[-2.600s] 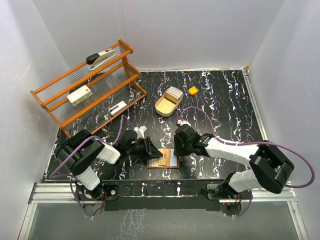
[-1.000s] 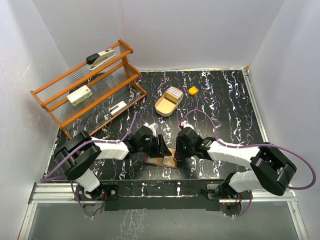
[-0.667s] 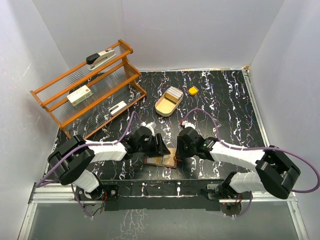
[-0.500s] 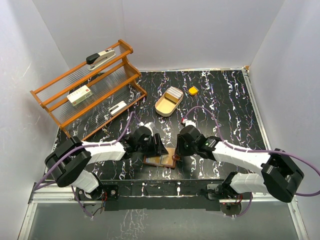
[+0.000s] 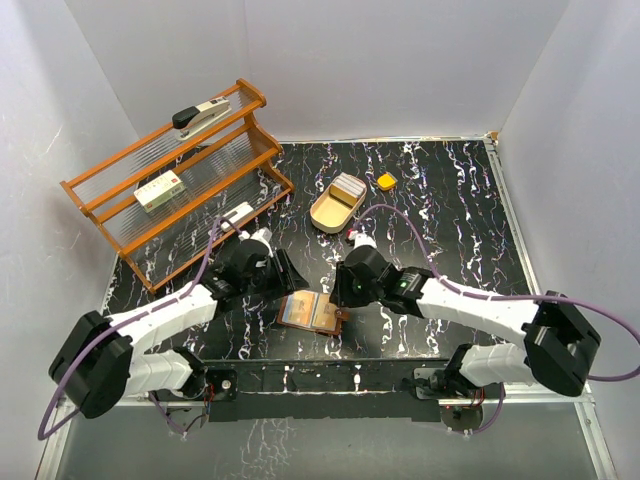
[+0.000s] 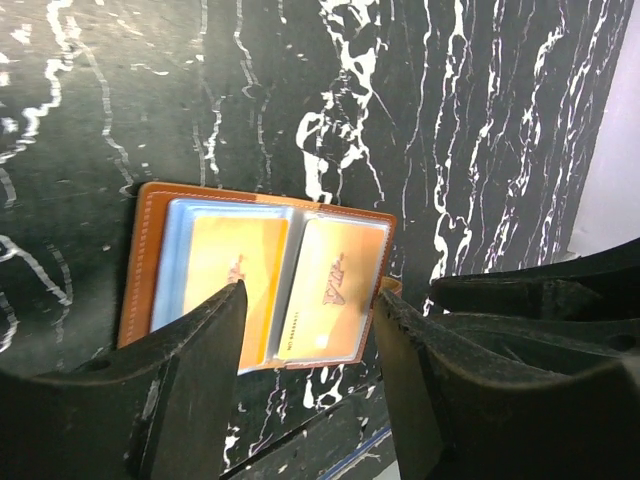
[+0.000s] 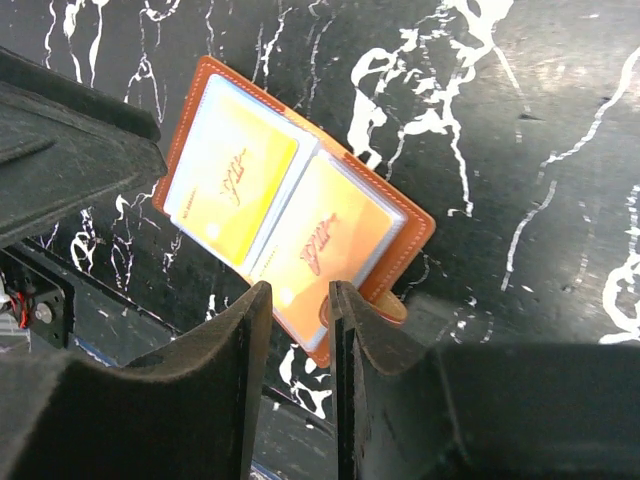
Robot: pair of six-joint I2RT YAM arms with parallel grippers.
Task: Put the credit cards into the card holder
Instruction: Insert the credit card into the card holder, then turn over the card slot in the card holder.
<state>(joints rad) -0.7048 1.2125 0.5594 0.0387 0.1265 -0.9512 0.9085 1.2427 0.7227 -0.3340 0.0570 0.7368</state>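
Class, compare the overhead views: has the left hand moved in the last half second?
Yes. The left hand has drawn back leftward, ending closer to the wooden rack.

Top cam's bright and even, soft shadows under the arms (image 5: 478, 305), all sharp. Wrist cams are dimmer: close-up gripper fingers (image 6: 190, 400) dark and blurry, pale sheen on the card holder's (image 6: 262, 285) plastic sleeves.

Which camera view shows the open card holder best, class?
Right wrist: the card holder lies open, nearly whole, both pockets clear. Left wrist: fingers cover its lower corners. Top external: only small and distant.
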